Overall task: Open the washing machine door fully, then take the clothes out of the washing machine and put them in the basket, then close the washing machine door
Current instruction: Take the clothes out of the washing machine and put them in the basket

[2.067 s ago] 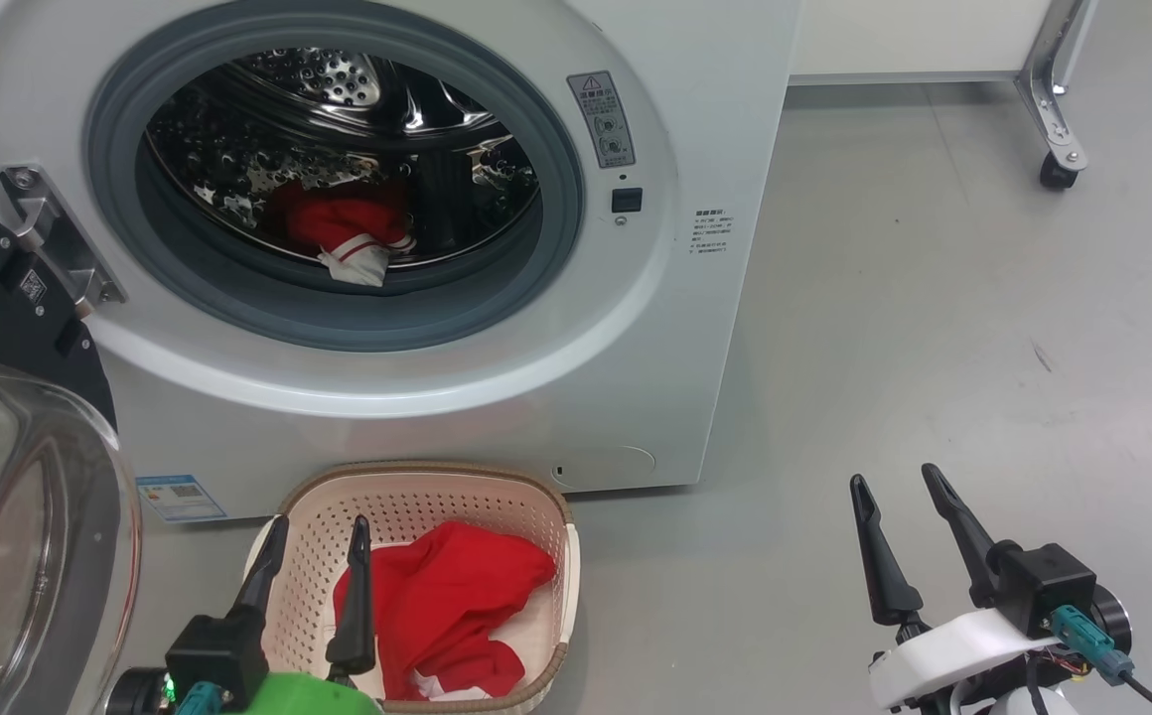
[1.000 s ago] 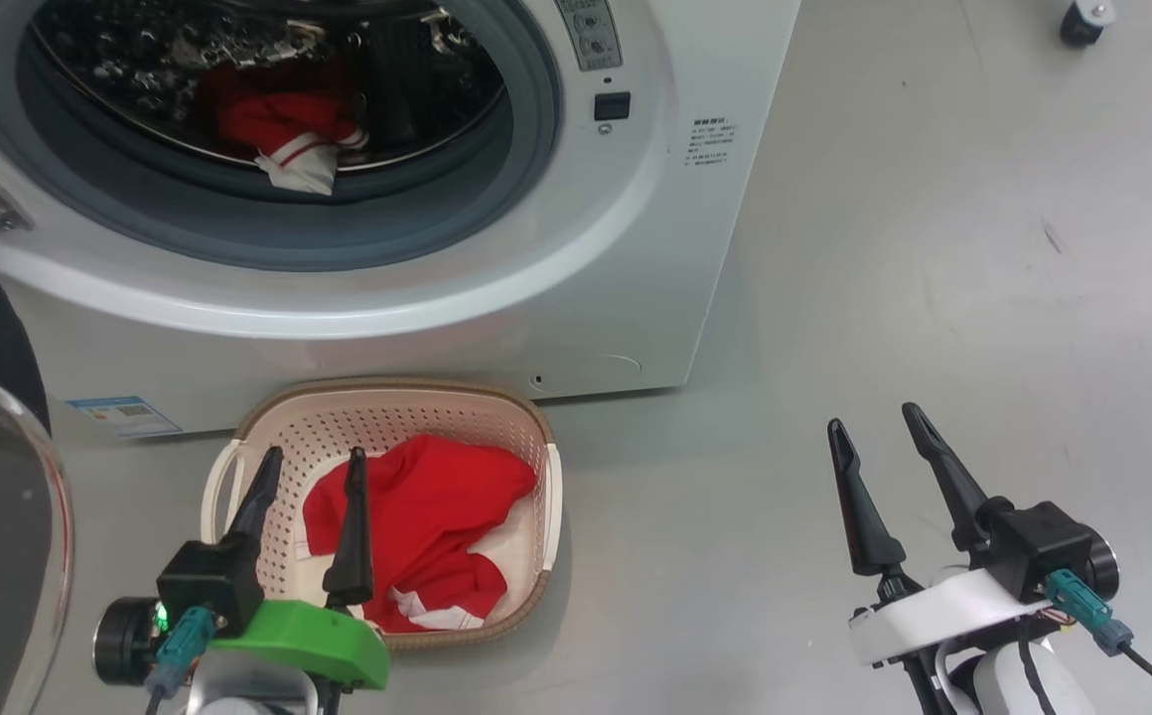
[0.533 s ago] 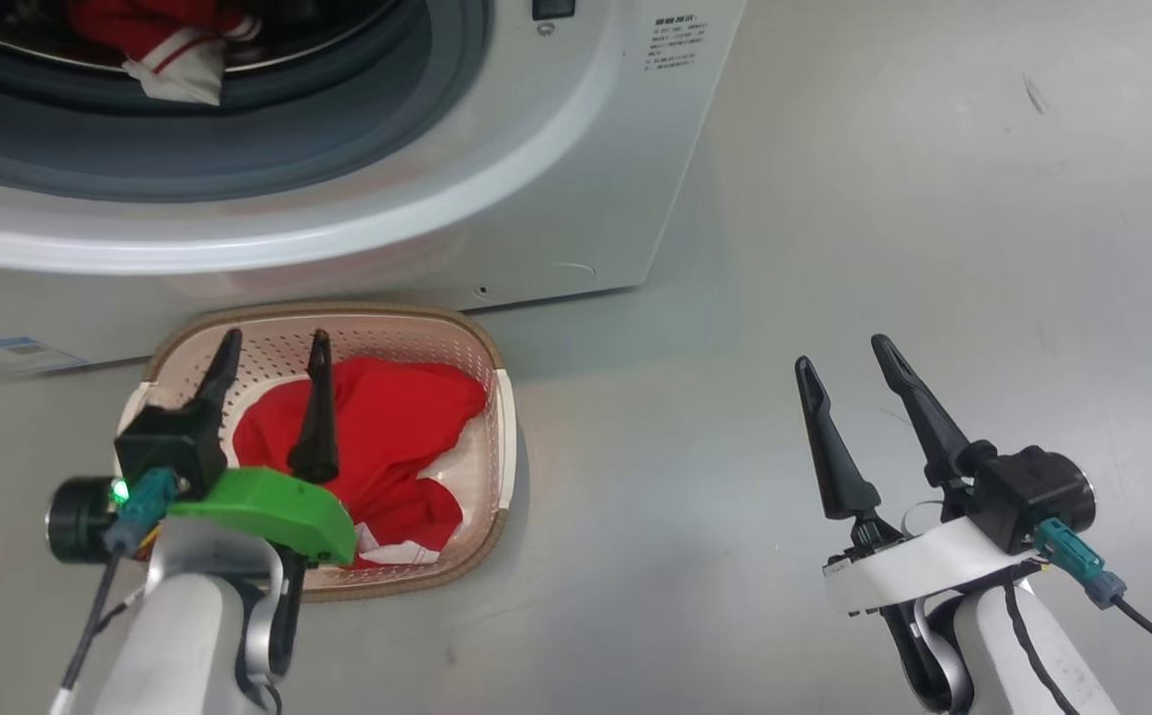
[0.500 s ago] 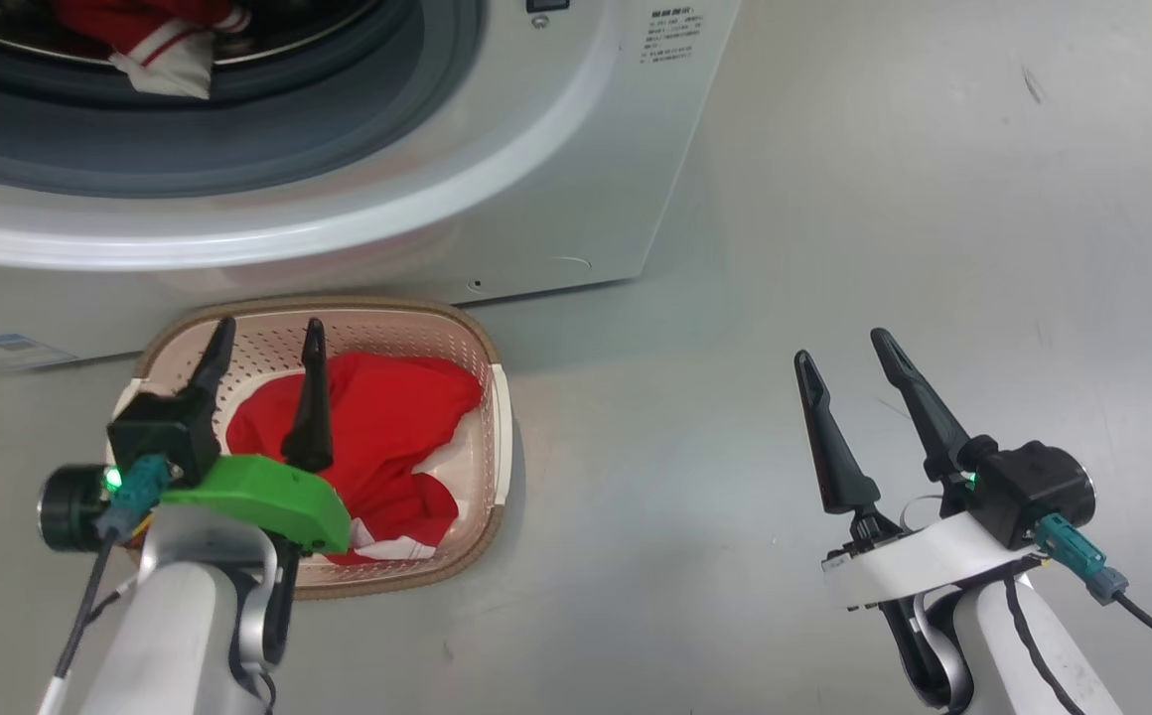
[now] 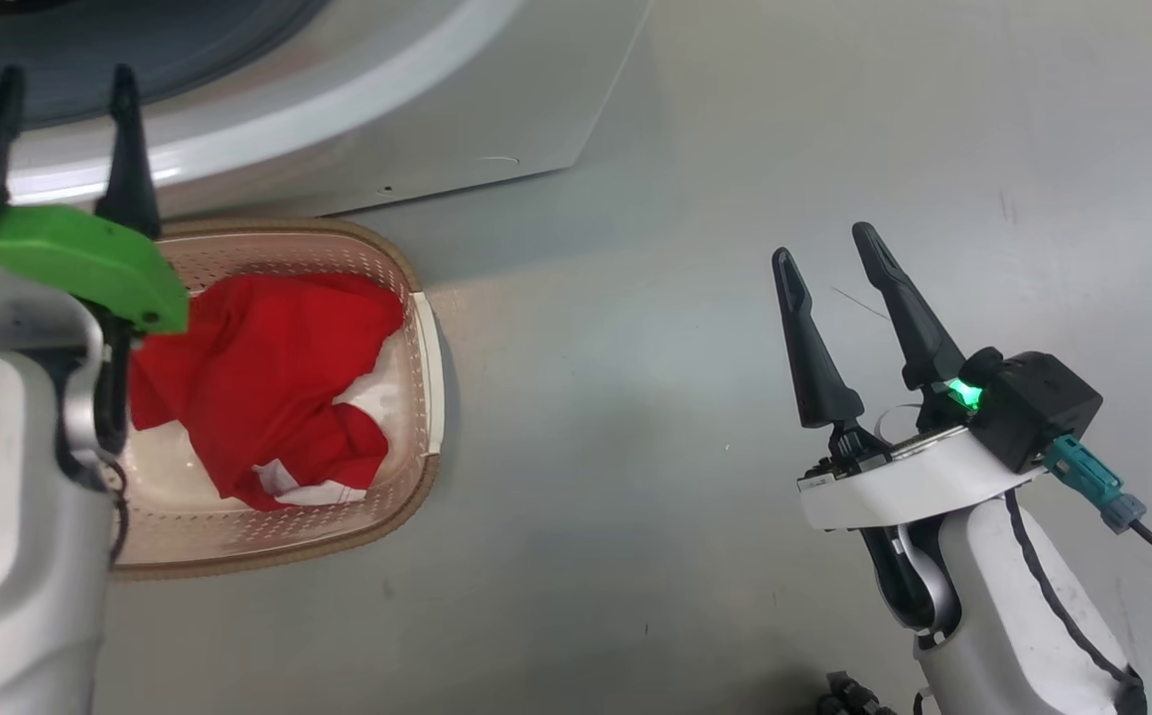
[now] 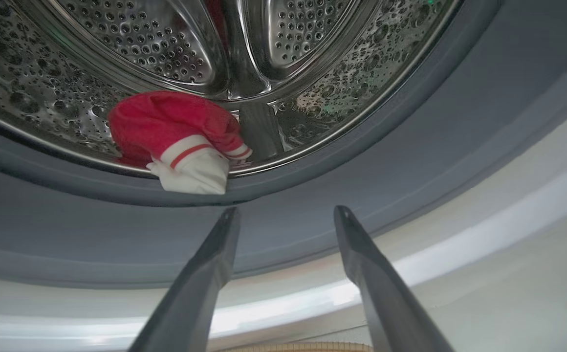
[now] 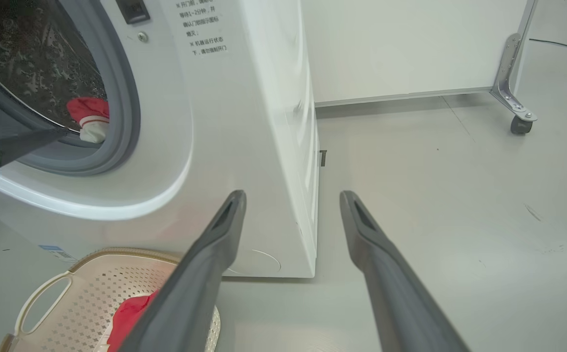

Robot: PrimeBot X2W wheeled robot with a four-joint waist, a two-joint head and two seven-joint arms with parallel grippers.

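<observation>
The washing machine (image 5: 457, 109) stands open, and its door is out of view. One of the clothes, a red piece with a white striped cuff (image 6: 181, 137), lies at the drum's front lip and hangs over the grey gasket (image 6: 410, 146). My left gripper (image 6: 287, 211) is open just below and in front of it, not touching. Another red garment (image 5: 258, 367) lies in the basket (image 5: 429, 338) on the floor below the opening. My right gripper (image 5: 822, 244) is open and empty above the floor, right of the basket.
Grey floor stretches to the right of the machine. A metal frame leg on a caster (image 7: 519, 122) stands at the far right by a white wall panel. The basket's white handle (image 7: 44, 303) faces my right arm.
The head camera has tilted down. My left gripper has moved from over the basket to the drum opening, still open. The right gripper has moved down a little.
</observation>
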